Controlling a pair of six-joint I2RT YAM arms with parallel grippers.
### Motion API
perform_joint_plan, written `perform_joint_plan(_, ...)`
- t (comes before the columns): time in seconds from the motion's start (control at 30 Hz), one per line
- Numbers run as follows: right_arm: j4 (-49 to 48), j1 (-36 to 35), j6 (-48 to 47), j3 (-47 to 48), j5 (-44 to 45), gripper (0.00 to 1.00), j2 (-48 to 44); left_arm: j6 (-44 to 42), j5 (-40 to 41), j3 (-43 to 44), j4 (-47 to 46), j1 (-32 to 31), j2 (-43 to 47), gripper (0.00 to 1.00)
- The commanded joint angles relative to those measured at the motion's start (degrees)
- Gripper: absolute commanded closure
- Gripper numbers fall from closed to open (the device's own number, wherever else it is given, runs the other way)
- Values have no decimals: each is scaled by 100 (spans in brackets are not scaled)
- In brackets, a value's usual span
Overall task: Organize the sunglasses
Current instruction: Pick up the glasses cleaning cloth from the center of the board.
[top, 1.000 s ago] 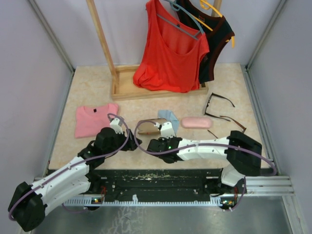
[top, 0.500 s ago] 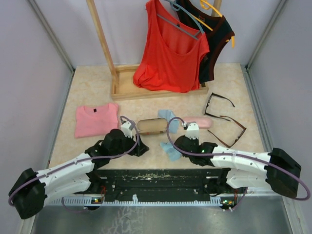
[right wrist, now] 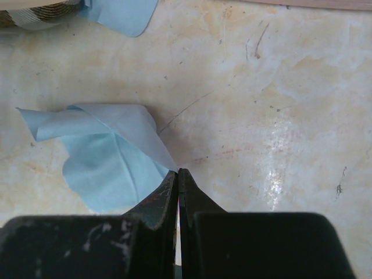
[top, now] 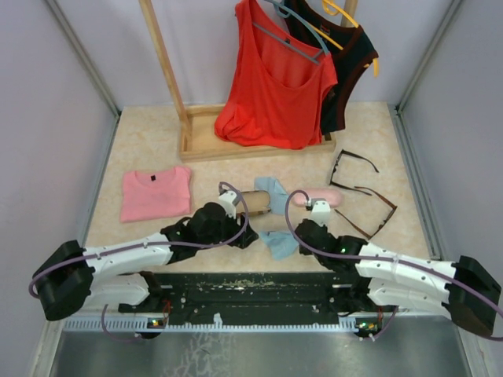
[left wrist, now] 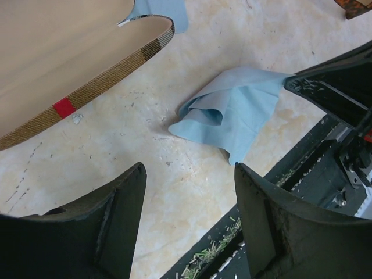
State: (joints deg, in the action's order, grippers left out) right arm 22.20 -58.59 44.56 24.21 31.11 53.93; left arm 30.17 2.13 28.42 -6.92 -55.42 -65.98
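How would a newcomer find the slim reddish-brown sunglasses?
From the red top hanging at the back, look right and nearer. Two pairs lie there; the slim reddish-brown sunglasses are the nearer pair, thinner-framed than the thick black sunglasses behind them.

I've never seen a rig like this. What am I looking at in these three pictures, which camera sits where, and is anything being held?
You are looking at two robot arms bolted at the near edge of a table, each ending in a two-finger gripper. The wide picture comes from a fixed camera above and behind them. The other two come from cameras on the wrists, looking past each arm's own fingers.

At the right of the table lie the black-framed sunglasses and the reddish-brown sunglasses. Also there are a pink case, an open brown plaid case, a folded pink shirt and a wooden rack with a red top and a black top hanging on it.

The left gripper is open and empty. The right gripper is shut and seems to pinch a corner of a light blue cloth. A second blue cloth lies by the plaid case.
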Motion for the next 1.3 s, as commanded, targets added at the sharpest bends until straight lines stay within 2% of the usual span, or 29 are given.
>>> perform_joint_plan(0.0, -296, 49, -187, -169, -339, 100, -568, 45, 199, 286, -247, -99, -337, 32)
perform_joint_plan(0.23, -1016, 41, -984, -557, -1748, 100, -1443, 67, 215, 447, -325, -153, -570, 38)
perform_joint_plan(0.47, -595, 21, -893, -532, -2498, 100, -1482, 94, 342, 319, -209, -153, -377, 40)
perform_joint_plan(0.83, 988, -446, 687, -337, -1758, 100, -1846, 78, 92, 295, -247, -162, -486, 41)
perform_joint_plan(1.03, 1878, -695, 1475, 40, -1066, 100, -1501, 85, -92, 350, -369, -186, -665, 42)
perform_joint_plan(1.27, 2132, -741, 2041, 44, -205, 100, -1766, 46, -278, 693, -458, -304, -1075, 46)
